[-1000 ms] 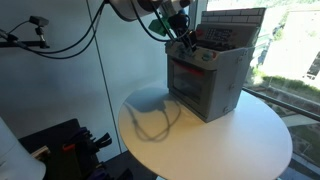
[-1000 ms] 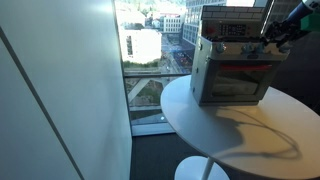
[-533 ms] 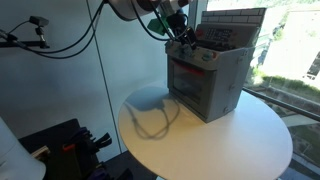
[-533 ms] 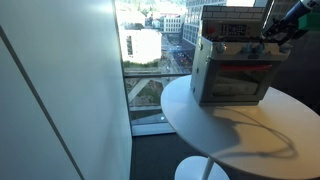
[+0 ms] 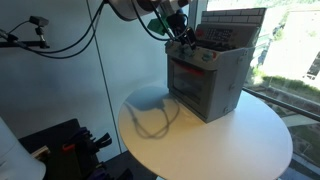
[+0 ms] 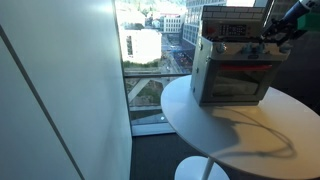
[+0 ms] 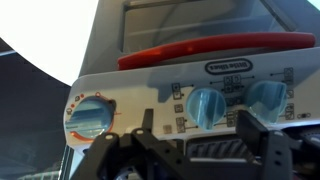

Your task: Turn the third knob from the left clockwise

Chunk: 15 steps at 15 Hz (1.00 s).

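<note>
the toy oven (image 5: 208, 88) stands on a round white table (image 5: 245, 142), toward the table's 1 o'clock edge in an exterior view, with a window behind it. in the wrist view its pale control panel carries three knobs in a row. at 9 o'clock is a big dial (image 7: 88, 116), white with red marks around a blue centre. at the middle is a middle knob (image 7: 208, 105), round, light blue and ribbed. toward 3 o'clock is the end knob (image 7: 266, 97), the same light blue, partly cut by a dark finger (image 7: 272, 148) in front of it. its pointer is too small to read. a red handle (image 7: 215, 50) runs across the view at 12 o'clock from the knobs. that view may be upside down, so i cannot tell which end of the row is truly left.

the gripper (image 7: 200, 152) comes in from 6 o'clock in the wrist view, jaws spread wide and grasping nothing. the middle knob shows in the gap between them. whether a finger touches the end knob i cannot tell. in both exterior views the gripper (image 6: 272, 38) sits close against the upper front of the oven (image 6: 235, 82).

against the frames from a second and half a second ago, nothing visibly differs: arm, gripper and oven are in the same places.
</note>
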### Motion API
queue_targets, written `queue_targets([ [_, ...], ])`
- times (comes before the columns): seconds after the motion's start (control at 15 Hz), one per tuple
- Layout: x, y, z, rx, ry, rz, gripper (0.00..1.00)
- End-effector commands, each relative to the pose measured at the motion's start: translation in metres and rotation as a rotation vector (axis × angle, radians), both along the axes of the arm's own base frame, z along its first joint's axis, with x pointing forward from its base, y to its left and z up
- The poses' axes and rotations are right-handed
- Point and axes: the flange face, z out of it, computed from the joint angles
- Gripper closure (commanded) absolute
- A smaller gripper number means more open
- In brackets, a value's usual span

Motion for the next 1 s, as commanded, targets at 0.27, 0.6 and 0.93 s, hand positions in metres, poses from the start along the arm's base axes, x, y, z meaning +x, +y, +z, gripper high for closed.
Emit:
queue_targets([
  [0.27, 0.0096, -0.0001, 0.0040, 0.004, -0.012, -0.016, 0.21],
  [0.6, 0.0117, 0.0003, 0.0025, 0.005, -0.009, -0.017, 0.62],
  [0.93, 0.0122, 0.0070, 0.0054, 0.010, -0.015, -0.014, 0.97],
])
